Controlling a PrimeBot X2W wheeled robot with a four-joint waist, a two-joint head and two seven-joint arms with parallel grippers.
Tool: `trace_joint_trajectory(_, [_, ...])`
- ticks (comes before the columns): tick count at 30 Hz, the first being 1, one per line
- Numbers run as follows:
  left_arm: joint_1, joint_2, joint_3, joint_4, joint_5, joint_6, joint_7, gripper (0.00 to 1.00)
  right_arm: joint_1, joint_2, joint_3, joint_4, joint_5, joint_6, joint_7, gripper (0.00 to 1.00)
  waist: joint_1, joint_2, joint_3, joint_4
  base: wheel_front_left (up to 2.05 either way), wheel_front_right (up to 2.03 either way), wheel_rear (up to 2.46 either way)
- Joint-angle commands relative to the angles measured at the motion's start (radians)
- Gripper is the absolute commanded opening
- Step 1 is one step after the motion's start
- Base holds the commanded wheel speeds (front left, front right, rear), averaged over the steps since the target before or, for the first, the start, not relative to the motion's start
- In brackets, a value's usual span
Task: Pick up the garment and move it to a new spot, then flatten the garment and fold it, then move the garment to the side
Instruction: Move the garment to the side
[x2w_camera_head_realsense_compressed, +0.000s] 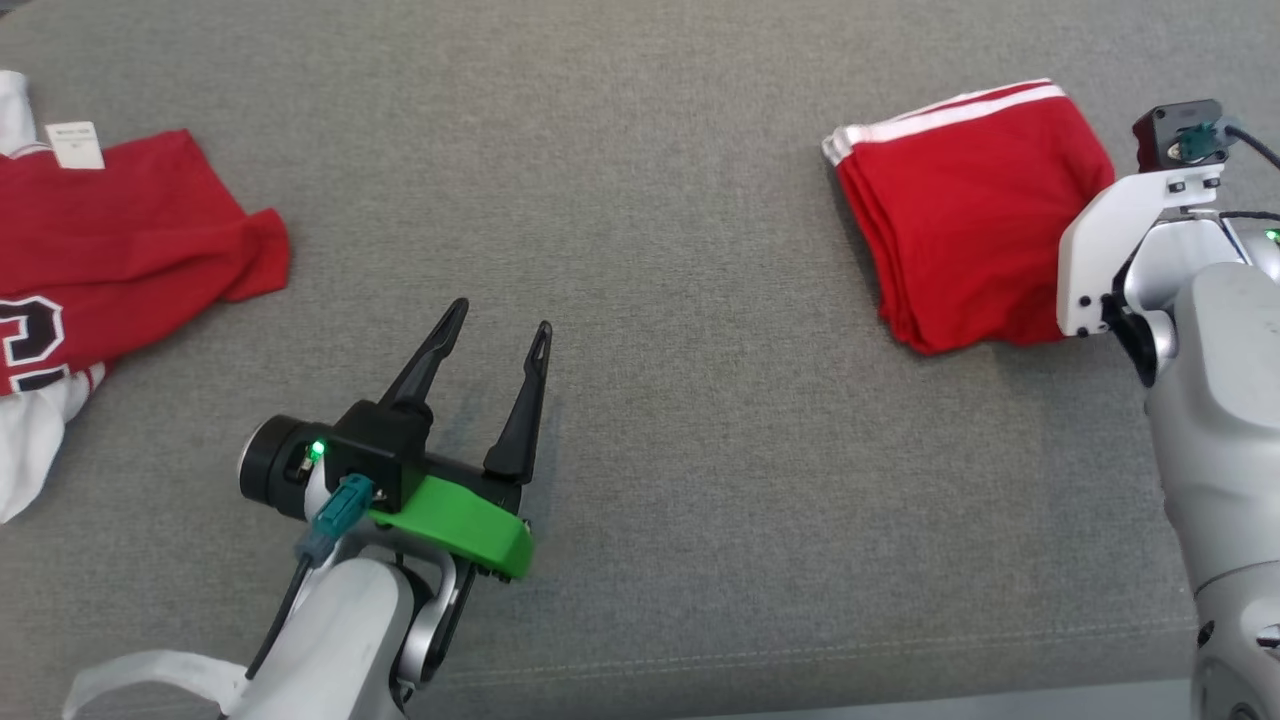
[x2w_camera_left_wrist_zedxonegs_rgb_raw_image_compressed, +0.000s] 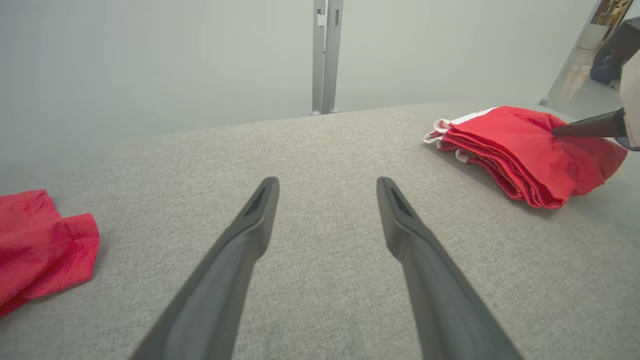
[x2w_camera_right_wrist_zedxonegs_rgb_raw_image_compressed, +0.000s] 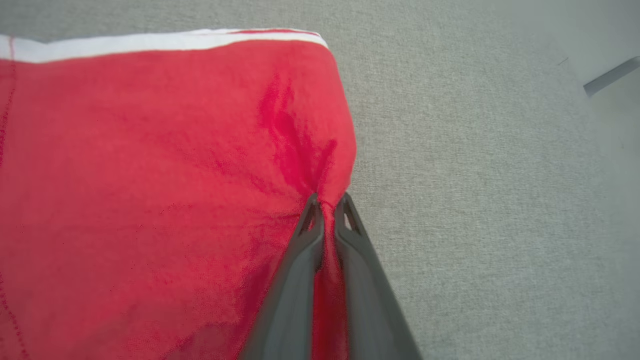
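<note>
Red folded garment (x2w_camera_head_realsense_compressed: 970, 220), white-striped edge farthest, pinched by right end effector (x2w_camera_right_wrist_zedxonegs_rgb_raw_image_compressed: 328, 201); left end effector (x2w_camera_head_realsense_compressed: 500, 318) wide

The head view's left edge cuts the jersey (x2w_camera_head_realsense_compressed: 120, 240), and its dark-and-white lettering (x2w_camera_head_realsense_compressed: 30, 340) runs off with it, so we cannot read it. The print on its white tag (x2w_camera_head_realsense_compressed: 75, 145) is too small to make out. In that view the white wrist housing (x2w_camera_head_realsense_compressed: 1110, 250) hides the fingers of the right gripper (x2w_camera_right_wrist_zedxonegs_rgb_raw_image_compressed: 328, 204) and a corner of the folded garment (x2w_camera_head_realsense_compressed: 960, 210). The right wrist view cuts the garment at its left and bottom edges. In the left wrist view we see one right finger (x2w_camera_left_wrist_zedxonegs_rgb_raw_image_compressed: 590, 127) cut by the right edge, and a dark shape (x2w_camera_left_wrist_zedxonegs_rgb_raw_image_compressed: 610, 55) behind it too blurred to name.
</note>
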Motion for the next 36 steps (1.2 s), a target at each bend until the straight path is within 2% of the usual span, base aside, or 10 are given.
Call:
trace_joint_trajectory(1, [-0.034, 0.013, -0.011, -0.032, 0.019, -0.003, 0.015, 1.00, -0.030, -0.035, 0.016, 0.014, 0.002, -0.002, -0.018, 0.00, 0.0000, -0.0001, 0.091, -0.078, 0.00, 0.00, 0.00])
trace_joint_trajectory(11, [-0.082, 0.023, -0.074, -0.167, 0.065, -0.020, 0.083, 1.00, -0.112, -0.191, 0.111, 0.076, 0.045, -0.002, -0.087, 0.00, 0.0000, -0.0001, 0.185, -0.114, 0.00, 0.00, 0.00])
trace_joint_trajectory(19, [-0.110, 0.045, -0.117, -0.275, 0.106, -0.029, 0.141, 1.00, -0.168, -0.283, 0.088, 0.106, 0.044, -0.002, -0.155, 0.00, 0.0000, -0.0001, 0.269, -0.137, 0.00, 0.00, 0.00])
trace_joint_trajectory(31, [-0.119, 0.075, -0.165, -0.385, 0.136, -0.038, 0.224, 1.00, -0.231, -0.345, -0.007, 0.139, -0.072, -0.002, -0.263, 0.00, 0.0000, -0.0001, 0.343, -0.164, 0.00, 0.00, 0.00])
trace_joint_trajectory(34, [-0.116, 0.081, -0.172, -0.406, 0.138, -0.035, 0.240, 1.00, -0.238, -0.341, -0.037, 0.142, -0.107, -0.002, -0.283, 0.00, 0.0000, -0.0001, 0.353, -0.162, 0.00, 0.00, 0.00])
trace_joint_trajectory(35, [-0.114, 0.082, -0.174, -0.411, 0.137, -0.035, 0.243, 1.00, -0.237, -0.337, -0.053, 0.146, -0.112, -0.002, -0.291, 1.00, 0.0000, -0.0001, 0.357, -0.162, 0.00, 0.00, 0.00])
trace_joint_trajectory(36, [-0.113, 0.083, -0.176, -0.415, 0.137, -0.034, 0.248, 1.00, -0.236, -0.335, -0.066, 0.149, -0.122, -0.002, -0.299, 1.00, 0.0000, -0.0001, 0.360, -0.162, 0.00, 0.00, 0.00])
